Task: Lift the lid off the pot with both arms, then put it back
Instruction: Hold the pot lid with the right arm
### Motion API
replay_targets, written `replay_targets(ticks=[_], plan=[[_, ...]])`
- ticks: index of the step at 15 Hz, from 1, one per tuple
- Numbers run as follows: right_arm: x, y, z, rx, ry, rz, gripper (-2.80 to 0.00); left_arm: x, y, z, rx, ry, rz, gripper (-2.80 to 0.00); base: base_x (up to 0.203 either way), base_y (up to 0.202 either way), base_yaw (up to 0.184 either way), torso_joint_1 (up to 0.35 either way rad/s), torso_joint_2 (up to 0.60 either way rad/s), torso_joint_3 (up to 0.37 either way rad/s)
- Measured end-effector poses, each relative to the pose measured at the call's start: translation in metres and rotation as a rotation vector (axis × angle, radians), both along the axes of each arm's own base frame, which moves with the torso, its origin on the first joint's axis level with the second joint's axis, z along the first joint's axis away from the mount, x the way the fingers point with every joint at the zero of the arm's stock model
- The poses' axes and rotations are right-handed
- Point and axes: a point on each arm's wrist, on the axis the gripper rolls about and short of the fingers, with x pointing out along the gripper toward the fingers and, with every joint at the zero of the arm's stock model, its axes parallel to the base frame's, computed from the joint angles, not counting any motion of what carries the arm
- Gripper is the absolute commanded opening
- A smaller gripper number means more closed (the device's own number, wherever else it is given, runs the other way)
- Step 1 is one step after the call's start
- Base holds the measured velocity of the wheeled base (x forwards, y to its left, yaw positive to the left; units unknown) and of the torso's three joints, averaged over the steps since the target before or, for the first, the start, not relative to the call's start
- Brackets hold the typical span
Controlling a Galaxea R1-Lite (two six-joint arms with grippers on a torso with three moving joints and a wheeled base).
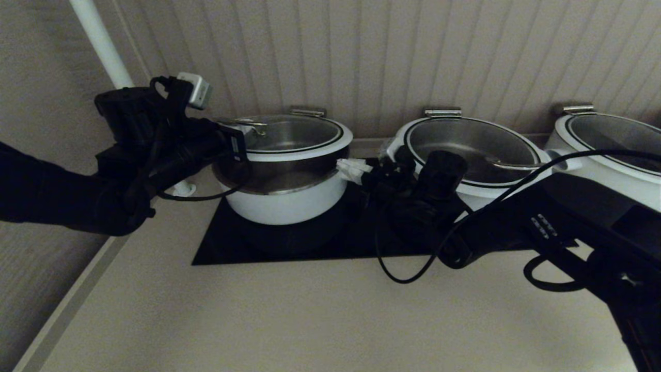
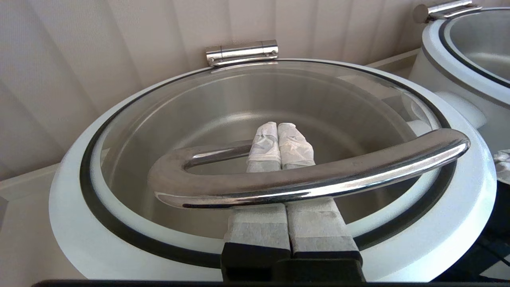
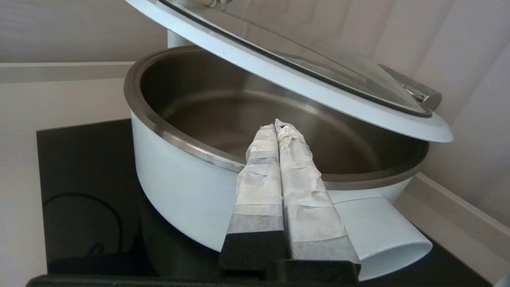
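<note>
White pot (image 1: 286, 204) with steel inside; white-rimmed clear lid (image 1: 289, 135), thin black ring; black mat (image 1: 330, 243); beige worktop (image 1: 330, 315).

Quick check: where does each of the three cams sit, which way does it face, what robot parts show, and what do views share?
Head: on the robot's head, facing forward and down at the counter; both arms show.
Left wrist: behind the left gripper, facing down onto the lid; shut fingers hooked under its handle.
Right wrist: behind the right gripper, facing the pot from its side; shut fingers over its rim.
Shared: all three show the lid raised, tilted.
</note>
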Motion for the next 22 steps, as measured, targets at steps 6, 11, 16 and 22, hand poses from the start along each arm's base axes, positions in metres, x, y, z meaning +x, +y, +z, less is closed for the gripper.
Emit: replay_targets(ticks=[6, 11, 16, 22], plan=[[0.01, 0.006, 0.005, 0.011, -0.019, 0.0, -2.8, -0.004, 0.001, 0.003, 0.0, -0.005, -0.001, -2.8, 0.0, 0.0, 0.0, 0.0, 0.0, 0.0], [0.013, 0.007, 0.004, 0.026, -0.012, 0.002, -2.8, -0.01, 0.002, -0.005, 0.007, 0.025, -0.006, -2.8, 0.0, 0.0, 0.0, 0.0, 0.0, 0.0], [0.015, 0.007, 0.004, 0.028, -0.015, 0.0, -2.8, -0.016, 0.003, -0.007, 0.009, 0.038, -0.007, -2.8, 0.0, 0.0, 0.0, 0.0, 0.0, 0.0], [0.017, 0.007, 0.004, 0.03, -0.019, -0.002, -2.8, -0.016, 0.005, -0.006, 0.012, 0.049, -0.002, -2.8, 0.0, 0.0, 0.0, 0.0, 0.0, 0.0]])
